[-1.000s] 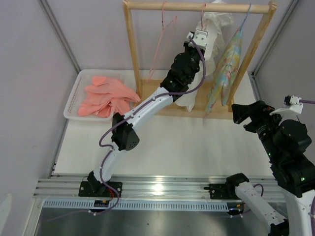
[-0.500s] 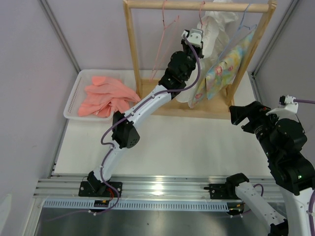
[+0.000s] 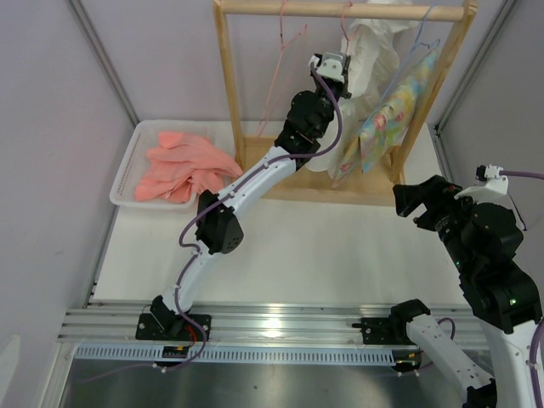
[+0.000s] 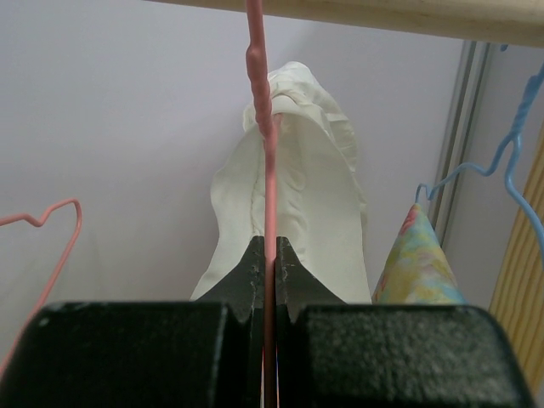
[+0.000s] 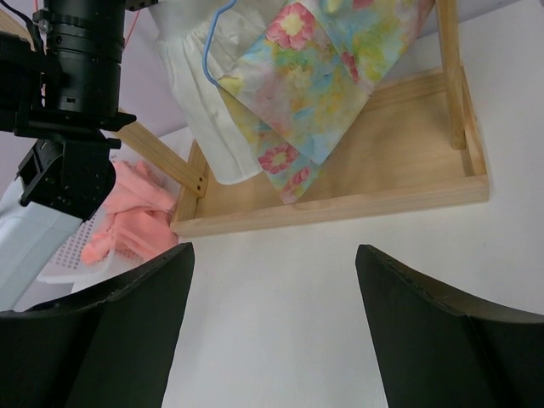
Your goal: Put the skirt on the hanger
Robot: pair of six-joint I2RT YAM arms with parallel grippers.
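While its jaws pinch shut on the hanger (image 4: 259, 102), the left gripper (image 4: 266, 255) sits just under the far rail (image 4: 382, 15). The skirt (image 4: 314, 195) hangs just behind, with the floral cloth (image 4: 421, 263) close on its right. The right gripper (image 5: 272, 255) gapes wide and empty over the table (image 5: 340, 280). The hanger's lower wire is hidden.

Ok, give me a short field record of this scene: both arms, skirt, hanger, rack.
left fingers: shut on the hanger wire
right fingers: open, empty, over the table, short of the rack
skirt: draped on the hanger, under the rack rail
neighbour: floral cloth on a blue hanger
tray: pink clothes
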